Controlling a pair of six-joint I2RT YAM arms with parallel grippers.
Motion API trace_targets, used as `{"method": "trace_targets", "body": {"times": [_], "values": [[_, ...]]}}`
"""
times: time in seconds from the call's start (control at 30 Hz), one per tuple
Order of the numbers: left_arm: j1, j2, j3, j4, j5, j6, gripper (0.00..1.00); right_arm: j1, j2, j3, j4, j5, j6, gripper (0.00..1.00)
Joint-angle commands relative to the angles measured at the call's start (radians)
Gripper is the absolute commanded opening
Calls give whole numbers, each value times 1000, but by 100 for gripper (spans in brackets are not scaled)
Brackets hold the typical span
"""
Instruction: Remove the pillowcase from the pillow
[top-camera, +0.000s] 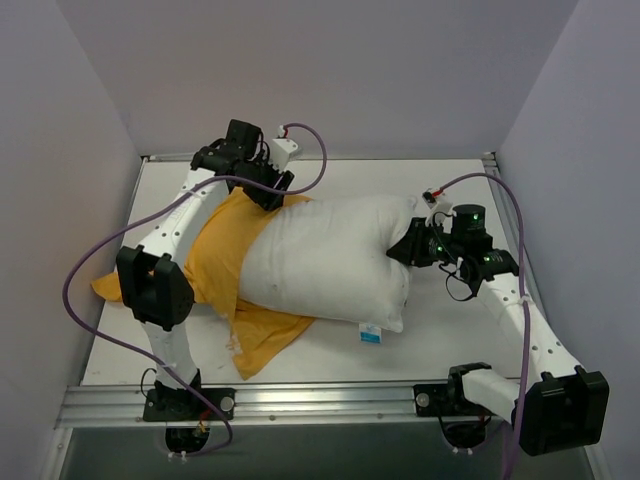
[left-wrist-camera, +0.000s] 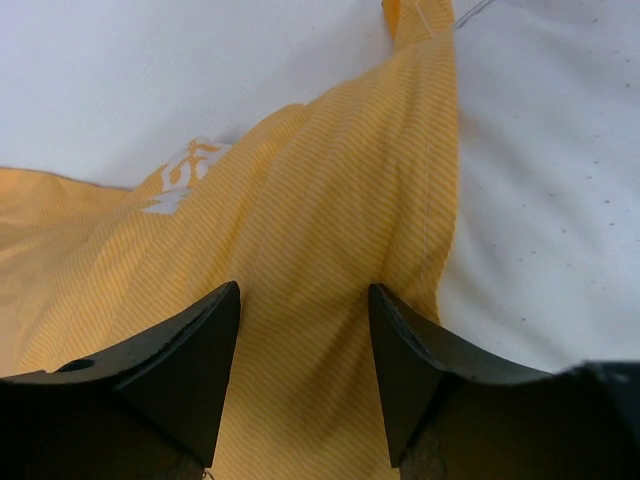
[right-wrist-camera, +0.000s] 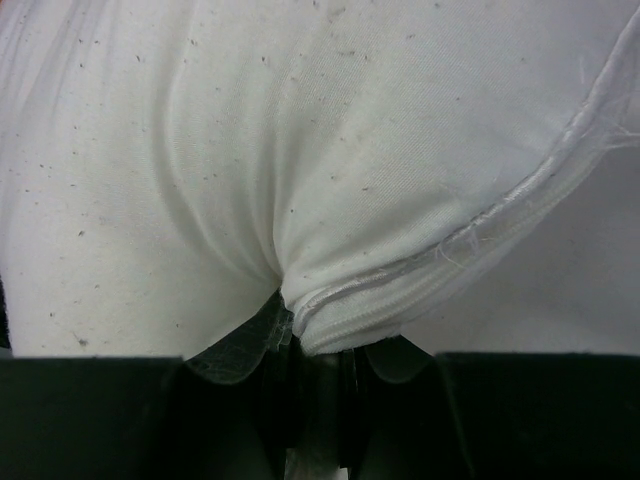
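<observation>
**Pillowcase removal, mid-strip.** The pillow lies across the middle of the surface. Most of its length is bare, and its blue-and-white tag sits at the near edge. The pillowcase covers only the left end and trails flat toward the near left.

The right tool is clamped on the pillow's right-end seam and anchors it. Its forearm runs low from an elbow at the near right.

The left tool is at the far edge of the pillowcase, on an arm stretched forward with the wrist bent down. Its jaws stand apart astride a raised fold of orange fabric without pinching it.

Judged next move: close on that fold, then draw leftward, away from the anchored pillow, until the cover slips off.
</observation>
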Motion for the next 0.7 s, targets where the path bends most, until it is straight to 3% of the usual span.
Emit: {"method": "trace_targets", "body": {"times": [0.0,0.13,0.27,0.53,0.67], "values": [[-6,-29,43,-5,41,-32,64,0,-23,3,6,23,-14,0],[-16,-90,55,13,145,-58,71,2,-14,-13,2,40,-18,0],[-53,-110,43,4,153,-59,73,0,-17,-14,13,37,-12,0],[-62,-80,10,-11,52,-20,71,2,-20,-10,9,35,-12,0],[-65,-47,10,-10,-14,-14,63,0,-23,-10,12,41,-8,0]]}}
